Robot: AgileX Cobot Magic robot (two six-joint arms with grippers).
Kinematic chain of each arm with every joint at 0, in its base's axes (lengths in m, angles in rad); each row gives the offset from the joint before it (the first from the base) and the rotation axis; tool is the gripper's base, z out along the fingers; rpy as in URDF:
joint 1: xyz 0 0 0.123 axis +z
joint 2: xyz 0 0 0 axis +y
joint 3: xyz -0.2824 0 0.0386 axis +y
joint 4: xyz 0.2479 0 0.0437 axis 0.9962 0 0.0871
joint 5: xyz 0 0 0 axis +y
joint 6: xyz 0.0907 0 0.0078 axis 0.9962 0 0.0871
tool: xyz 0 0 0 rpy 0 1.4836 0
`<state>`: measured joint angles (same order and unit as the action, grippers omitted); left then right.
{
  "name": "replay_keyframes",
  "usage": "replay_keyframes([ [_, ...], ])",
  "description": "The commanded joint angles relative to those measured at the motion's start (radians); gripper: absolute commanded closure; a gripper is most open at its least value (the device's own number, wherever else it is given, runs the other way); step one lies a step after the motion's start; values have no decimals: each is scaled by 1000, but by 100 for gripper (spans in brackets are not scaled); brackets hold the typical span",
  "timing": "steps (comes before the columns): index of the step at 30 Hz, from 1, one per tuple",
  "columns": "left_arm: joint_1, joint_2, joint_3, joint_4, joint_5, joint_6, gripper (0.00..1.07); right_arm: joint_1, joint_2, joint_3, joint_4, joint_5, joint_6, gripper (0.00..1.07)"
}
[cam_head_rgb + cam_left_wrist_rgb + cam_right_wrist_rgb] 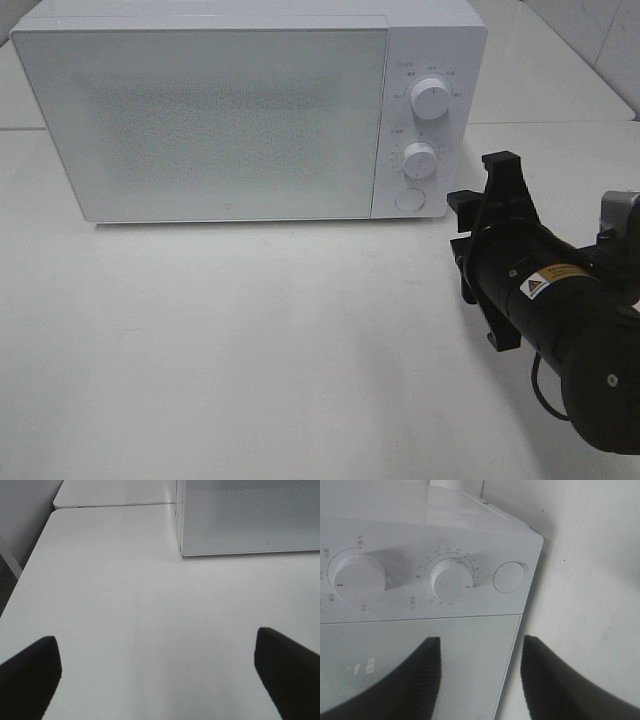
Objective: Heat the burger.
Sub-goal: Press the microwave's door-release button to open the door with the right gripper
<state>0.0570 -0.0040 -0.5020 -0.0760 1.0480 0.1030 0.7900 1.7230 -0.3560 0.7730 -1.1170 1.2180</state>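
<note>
We cannot see the burger anywhere. It is not on the worktop [250,350], and the dotted door [200,120] of the microwave [440,40] is shut and hides what is behind it, so it may be inside, but we cannot tell. The right claw [460,235] hangs just in front of the control side, turned on its side. Its two fingers are apart with nothing between them, and they touch nothing. The left claw [155,645] is wide apart over the bare worktop, well away from the microwave. We think the step now is to open the door, and that means the round button, which sits below the two knobs. To do it well, we should close the claw on nothing, line it up right on the middle of that button and then press gently. A crooked push could slip off the smooth round edge. We should push slowly. We should aim for the round button and not the knob just beside it, as a press there should pop the door.
</note>
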Motion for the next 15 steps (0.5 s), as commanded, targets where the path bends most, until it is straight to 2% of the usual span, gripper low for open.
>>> replay_keyframes([
  [1, 2, -22, 3, -5, -9, -4, 3, 4, 3, -7, -11, 3, 33, 70],
  [2, 2, -22, 3, -5, -9, -4, 3, 4, 3, -7, -11, 3, 33, 70],
  [3, 2, -22, 3, -5, -9, -4, 3, 4, 3, -7, -11, 4, 34, 74],
  [4, 2, -22, 3, -5, -9, -4, 3, 4, 3, -7, -10, 4, 47, 84],
  [5, 2, -22, 3, -5, -9, -4, 3, 4, 3, -7, -10, 4, 47, 84],
  [7, 2, -22, 3, -5, -9, -4, 3, 4, 3, -7, -9, 7, 48, 97],
  [8, 2, -22, 3, -5, -9, -4, 3, 4, 3, -7, -9, 7, 48, 97],
  [10, 2, -22, 3, -5, -9, -4, 3, 4, 3, -7, -7, 30, 48, 107],
  [15, 2, -22, 3, -5, -9, -4, 3, 1, 3, -13, -3, 71, 48, 107],
])
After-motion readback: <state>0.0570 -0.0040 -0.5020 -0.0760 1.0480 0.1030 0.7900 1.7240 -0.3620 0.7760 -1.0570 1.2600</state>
